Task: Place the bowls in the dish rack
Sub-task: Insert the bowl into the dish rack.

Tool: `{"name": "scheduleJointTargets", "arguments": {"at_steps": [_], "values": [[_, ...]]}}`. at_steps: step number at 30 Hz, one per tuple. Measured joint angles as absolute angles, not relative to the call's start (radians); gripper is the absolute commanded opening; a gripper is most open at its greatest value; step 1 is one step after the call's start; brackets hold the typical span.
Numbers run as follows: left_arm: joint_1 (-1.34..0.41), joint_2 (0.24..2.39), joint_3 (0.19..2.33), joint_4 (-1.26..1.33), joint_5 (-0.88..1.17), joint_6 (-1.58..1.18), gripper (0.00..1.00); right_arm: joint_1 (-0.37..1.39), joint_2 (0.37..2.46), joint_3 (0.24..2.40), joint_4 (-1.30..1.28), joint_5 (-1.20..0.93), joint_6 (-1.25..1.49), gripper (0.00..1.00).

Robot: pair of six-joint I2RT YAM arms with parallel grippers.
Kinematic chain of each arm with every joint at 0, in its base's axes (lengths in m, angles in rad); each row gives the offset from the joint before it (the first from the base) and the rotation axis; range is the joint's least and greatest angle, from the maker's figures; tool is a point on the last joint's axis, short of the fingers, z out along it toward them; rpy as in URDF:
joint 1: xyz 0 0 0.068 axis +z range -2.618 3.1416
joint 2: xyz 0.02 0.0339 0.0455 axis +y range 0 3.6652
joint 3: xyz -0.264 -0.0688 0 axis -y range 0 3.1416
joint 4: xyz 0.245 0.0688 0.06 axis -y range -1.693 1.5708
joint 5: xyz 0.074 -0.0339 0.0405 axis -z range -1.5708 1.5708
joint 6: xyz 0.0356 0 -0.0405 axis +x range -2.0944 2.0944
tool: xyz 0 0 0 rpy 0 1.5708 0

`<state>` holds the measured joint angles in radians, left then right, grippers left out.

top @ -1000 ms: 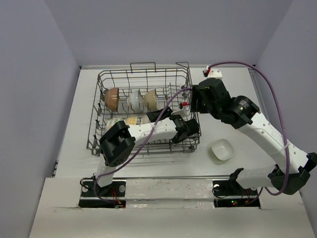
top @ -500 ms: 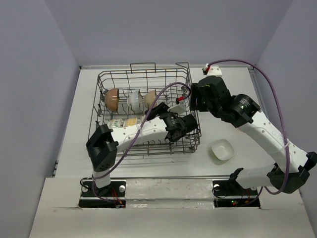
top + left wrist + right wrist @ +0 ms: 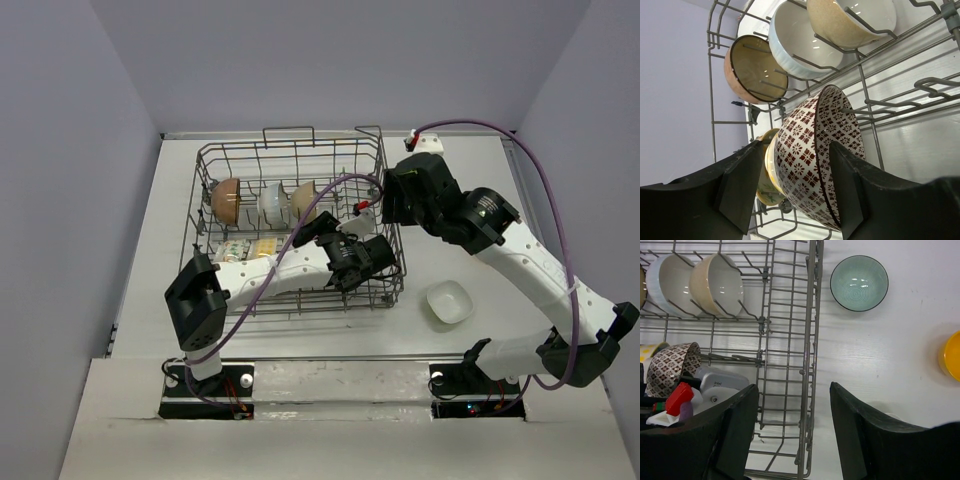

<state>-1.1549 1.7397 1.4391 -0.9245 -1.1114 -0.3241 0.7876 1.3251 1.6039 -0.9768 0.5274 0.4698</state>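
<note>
Only the wrist views showed me this: left claw (image 3: 795,146) released around the patterned bowl (image 3: 810,170); right claw (image 3: 792,387) spread, empty, teal bowl (image 3: 859,283) at one o'clock.

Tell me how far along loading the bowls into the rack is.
In the dish rack: brown bowl, white bowl, beige bowl. In hand: left gripper open astride the racked patterned bowl. To load: teal bowl, yellow bowl, square white bowl.

It looked like a robotics lab cell: a plain white table (image 3: 470,190) boxed in by blank lilac partition walls (image 3: 70,180), white-and-black robot arms (image 3: 530,265) bolted at its edge, trailing purple cable (image 3: 470,124)
</note>
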Motion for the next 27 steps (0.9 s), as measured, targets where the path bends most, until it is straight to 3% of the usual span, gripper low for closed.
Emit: {"name": "scheduleJointTargets", "arguments": {"at_steps": [27], "values": [[-1.156,1.678,1.306,-0.756,-0.873,-0.274,0.73,0.788,1.331,1.609,-0.983,0.528,0.448,0.64]]}}
